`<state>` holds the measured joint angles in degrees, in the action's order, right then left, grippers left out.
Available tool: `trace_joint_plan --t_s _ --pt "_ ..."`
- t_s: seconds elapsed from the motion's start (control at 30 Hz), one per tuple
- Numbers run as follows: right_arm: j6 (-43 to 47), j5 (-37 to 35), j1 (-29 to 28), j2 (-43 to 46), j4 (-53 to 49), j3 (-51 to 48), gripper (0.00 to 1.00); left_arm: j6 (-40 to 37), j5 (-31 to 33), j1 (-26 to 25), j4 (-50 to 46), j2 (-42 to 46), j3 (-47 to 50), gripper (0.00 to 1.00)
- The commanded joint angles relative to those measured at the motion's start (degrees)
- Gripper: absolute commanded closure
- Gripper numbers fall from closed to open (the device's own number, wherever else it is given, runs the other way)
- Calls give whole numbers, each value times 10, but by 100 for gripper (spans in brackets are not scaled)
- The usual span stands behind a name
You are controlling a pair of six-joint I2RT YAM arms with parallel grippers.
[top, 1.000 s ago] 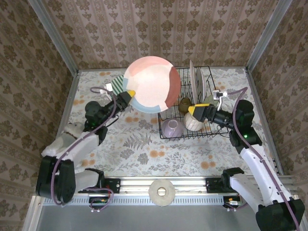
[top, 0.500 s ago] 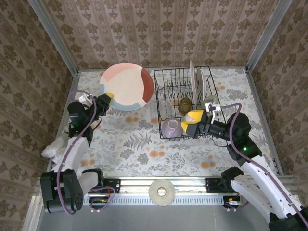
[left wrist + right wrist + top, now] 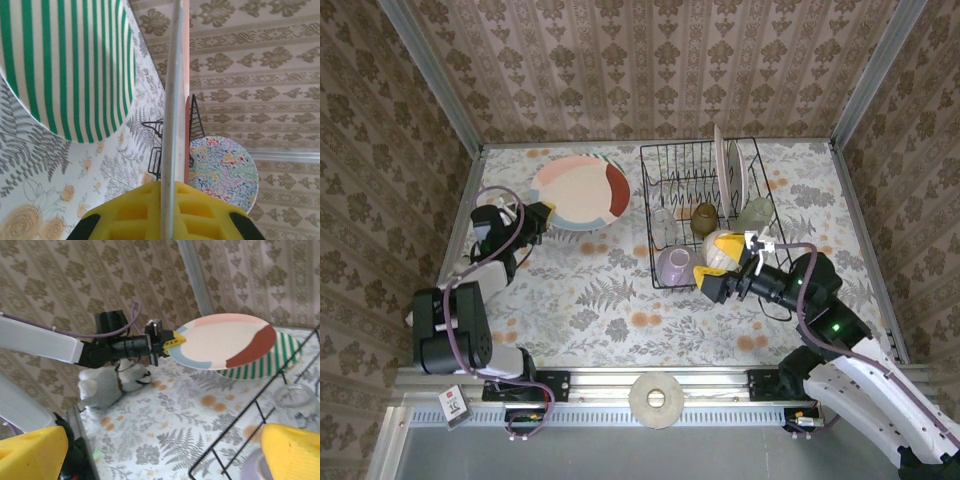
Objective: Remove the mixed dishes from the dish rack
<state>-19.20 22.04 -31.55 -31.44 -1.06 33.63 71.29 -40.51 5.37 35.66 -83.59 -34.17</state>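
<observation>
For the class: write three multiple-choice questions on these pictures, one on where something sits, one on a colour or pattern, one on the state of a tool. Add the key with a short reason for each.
1. Where is the lilac bowl?
A) in the near left corner of the dish rack
B) on the bare table left of the rack
C) stacked on a plate

2. What pattern has the plate beneath the held pink-and-red plate?
A) blue dots
B) green stripes
C) plain black

3. What state is the left tool in?
A) open above the rack
B) shut on the pink-and-red plate's rim
C) open around a cup

Key:
1 A: the bowl sits inside the wires at that corner.
2 B: the left wrist view shows the green-striped plate just below.
3 B: the rim is clamped edge-on in it.
</observation>
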Motion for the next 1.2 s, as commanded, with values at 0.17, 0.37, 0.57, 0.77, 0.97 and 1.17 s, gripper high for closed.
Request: trace_joint_plan --t_s 0.17,0.37,0.57,0.77,0.97,1.17 --pt "27 -67 -17 -26 -17 3 0 12 -12 5 154 -133 -82 100" --pt "35 -74 -34 -31 -14 4 0 7 -6 3 165 -199 -126 100" --pt "43 -85 -45 -35 -20 7 0 2 2 3 158 -246 -155 100" --pt "48 -87 -50 -39 -20 7 0 -6 8 4 160 -282 -173 100" --pt "52 -91 -58 -45 -19 8 0 -9 7 5 159 -315 -193 100" --pt "55 -96 -63 -52 -18 9 0 -19 11 4 139 -335 -217 100"
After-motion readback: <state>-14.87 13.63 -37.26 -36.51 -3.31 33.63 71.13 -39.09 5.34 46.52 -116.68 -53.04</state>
